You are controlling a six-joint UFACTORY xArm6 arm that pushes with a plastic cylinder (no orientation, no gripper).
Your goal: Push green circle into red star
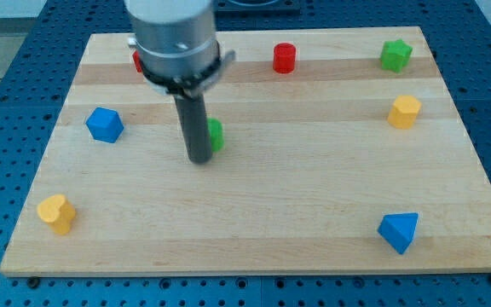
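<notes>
The green circle lies on the wooden board, left of centre, mostly hidden behind my rod. My tip rests on the board touching the circle's left and lower side. The red star is near the view's top left, almost wholly hidden behind the arm's grey body; only a red sliver shows. It lies up and to the left of the green circle.
A red cylinder and a green star sit along the top. A yellow hexagon is at the right, a blue triangle at the bottom right, a blue block at the left, a yellow heart at the bottom left.
</notes>
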